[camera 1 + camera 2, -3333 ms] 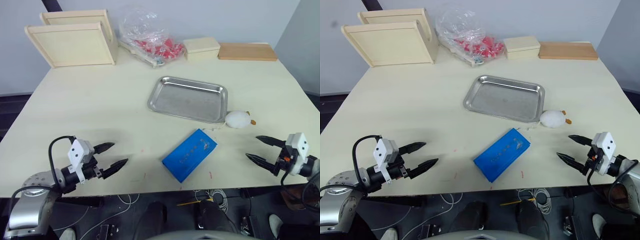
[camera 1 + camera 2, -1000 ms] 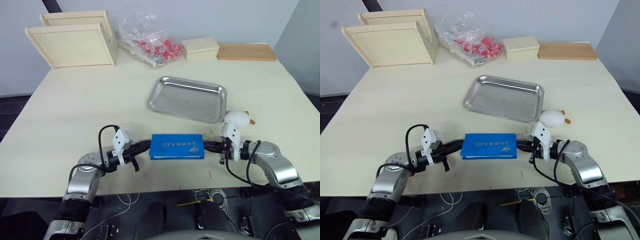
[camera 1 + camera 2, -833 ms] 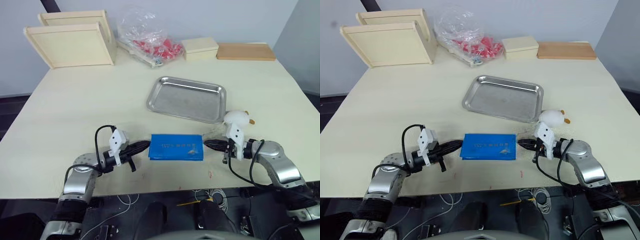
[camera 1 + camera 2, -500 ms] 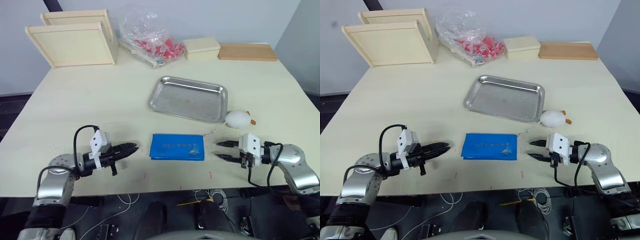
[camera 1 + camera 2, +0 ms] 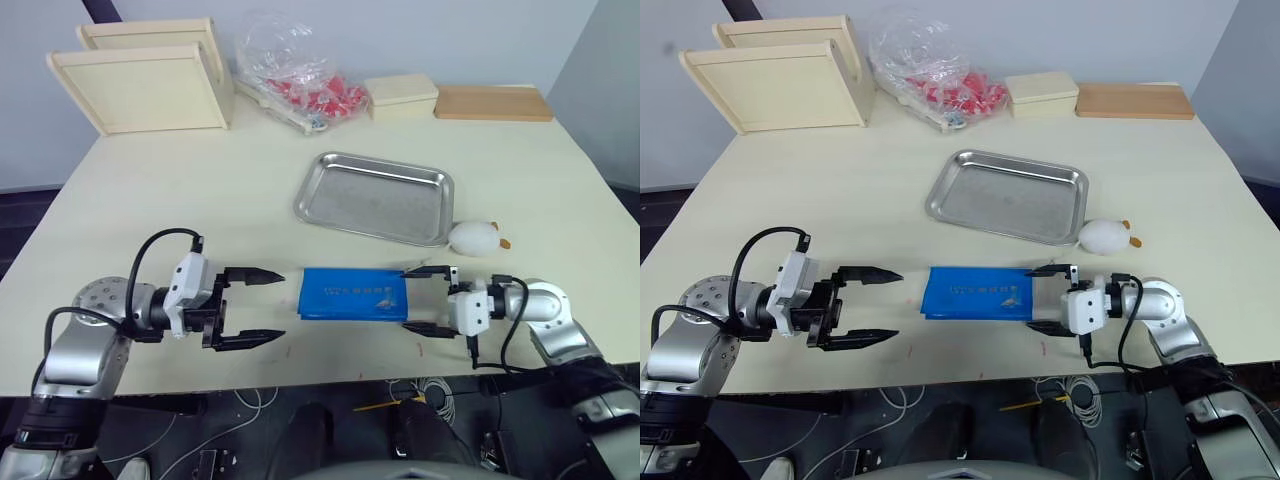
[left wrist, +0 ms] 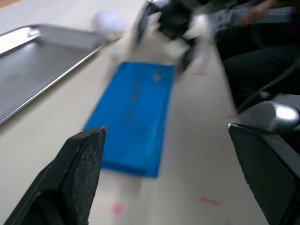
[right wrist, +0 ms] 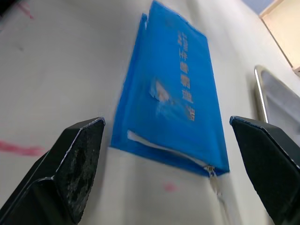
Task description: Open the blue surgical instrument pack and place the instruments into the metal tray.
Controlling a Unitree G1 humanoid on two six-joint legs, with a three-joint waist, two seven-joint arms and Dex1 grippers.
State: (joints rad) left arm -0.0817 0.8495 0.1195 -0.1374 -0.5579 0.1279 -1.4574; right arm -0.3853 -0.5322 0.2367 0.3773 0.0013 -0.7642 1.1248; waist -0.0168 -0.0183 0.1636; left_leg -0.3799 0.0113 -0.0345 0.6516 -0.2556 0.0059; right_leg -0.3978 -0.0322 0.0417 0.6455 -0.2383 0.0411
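The blue surgical instrument pack (image 5: 352, 294) lies closed and flat near the table's front edge, its long side running left to right. The instruments are hidden. The metal tray (image 5: 375, 197) sits just beyond the pack, with nothing in it. My left gripper (image 5: 284, 305) is open wide a short way off the pack's left end, holding nothing. My right gripper (image 5: 407, 298) is open, its fingers straddling the pack's right end. In the right wrist view the pack (image 7: 173, 112) lies between the fingers (image 7: 77, 159). The left wrist view shows the pack (image 6: 133, 112) ahead.
A white round toy (image 5: 473, 237) lies right of the tray's near corner. Along the back edge stand pale wooden trays (image 5: 140, 85), a clear bag of red items (image 5: 300, 75), a pale box (image 5: 400, 92) and a wooden board (image 5: 492, 102).
The pack, once diagonal, now lies straight. In the last half second my left gripper opened wide, and my right gripper moved left to the pack's right end and opened wider.
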